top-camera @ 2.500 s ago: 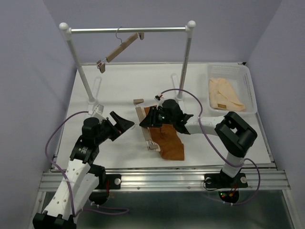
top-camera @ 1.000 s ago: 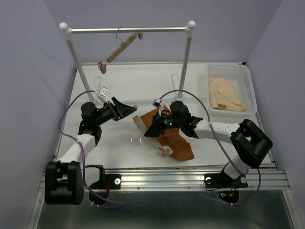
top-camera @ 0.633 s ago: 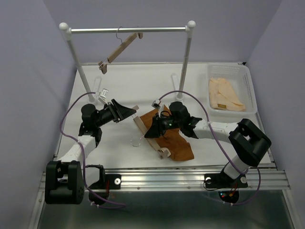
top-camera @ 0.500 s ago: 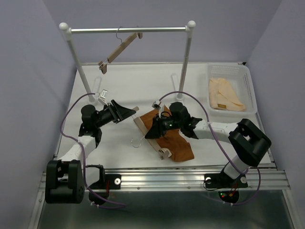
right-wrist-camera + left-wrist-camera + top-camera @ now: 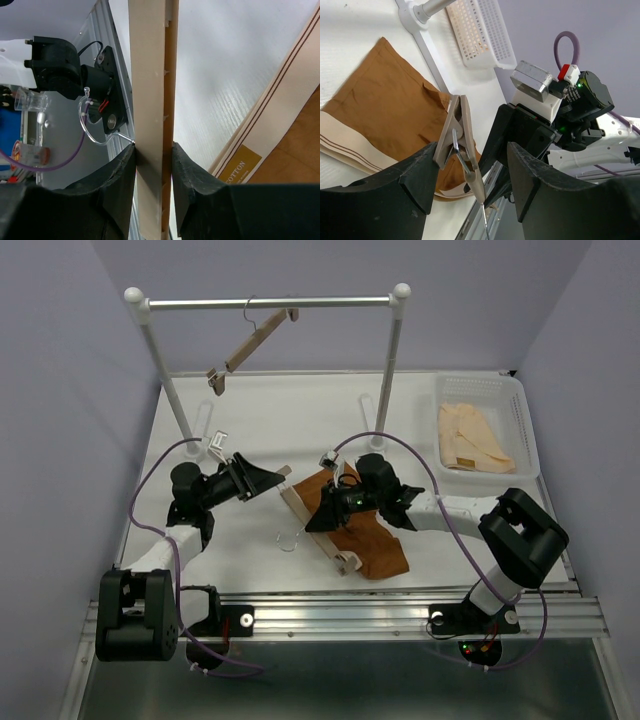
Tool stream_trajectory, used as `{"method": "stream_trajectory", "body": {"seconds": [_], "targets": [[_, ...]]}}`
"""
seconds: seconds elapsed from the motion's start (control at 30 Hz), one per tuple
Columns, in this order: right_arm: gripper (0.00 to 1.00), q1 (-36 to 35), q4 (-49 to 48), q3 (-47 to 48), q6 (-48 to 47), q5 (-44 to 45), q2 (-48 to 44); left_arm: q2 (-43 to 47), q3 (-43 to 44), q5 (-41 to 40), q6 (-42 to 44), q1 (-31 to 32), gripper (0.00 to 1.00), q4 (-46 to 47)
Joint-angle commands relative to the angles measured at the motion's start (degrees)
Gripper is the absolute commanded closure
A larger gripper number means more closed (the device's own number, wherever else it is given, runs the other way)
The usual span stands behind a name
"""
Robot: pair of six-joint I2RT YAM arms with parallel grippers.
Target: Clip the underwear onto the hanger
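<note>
The rust-orange underwear (image 5: 372,545) lies mostly on the table, with its tan waistband (image 5: 280,107) toward the left and the waistband's near corner caught in the hanger's near clip. The light-wood hanger (image 5: 312,525) runs diagonally over its left edge. My right gripper (image 5: 320,517) is shut on the hanger bar (image 5: 151,90) near its middle, and the wire hook (image 5: 95,137) sticks out to the side. My left gripper (image 5: 274,479) is open at the hanger's far end. In the left wrist view the end clip (image 5: 456,131) stands between my spread fingers (image 5: 405,187), and they do not touch it. The underwear (image 5: 385,95) lies behind the clip.
A second hanger (image 5: 250,340) hangs tilted on the metal rail (image 5: 270,303) of the rack at the back. A white basket (image 5: 520,405) at the back right holds pale peach garments (image 5: 470,435). The rack's right post (image 5: 388,390) stands just behind the underwear.
My left arm has swung back and reached in, bringing its open gripper to the hanger's far clip. My right gripper has shifted the hanger and underwear forward and keeps its hold on the bar.
</note>
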State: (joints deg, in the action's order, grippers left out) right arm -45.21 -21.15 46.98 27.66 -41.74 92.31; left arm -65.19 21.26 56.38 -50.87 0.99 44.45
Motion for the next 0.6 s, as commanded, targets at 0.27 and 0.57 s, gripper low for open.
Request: {"method": "stream_trajectory", "body": {"seconds": [0.27, 0.57], "targets": [[0.99, 1.00, -1.97, 0.48, 0.03, -2.21, 0.50, 0.68, -0.78, 1.72, -1.16, -0.29, 0.56, 5.48], [0.99, 1.00, -1.88, 0.39, 0.38, -2.21, 1.12, 0.06, -1.57, -0.21, -1.95, -0.29, 1.00, 6.09]]}}
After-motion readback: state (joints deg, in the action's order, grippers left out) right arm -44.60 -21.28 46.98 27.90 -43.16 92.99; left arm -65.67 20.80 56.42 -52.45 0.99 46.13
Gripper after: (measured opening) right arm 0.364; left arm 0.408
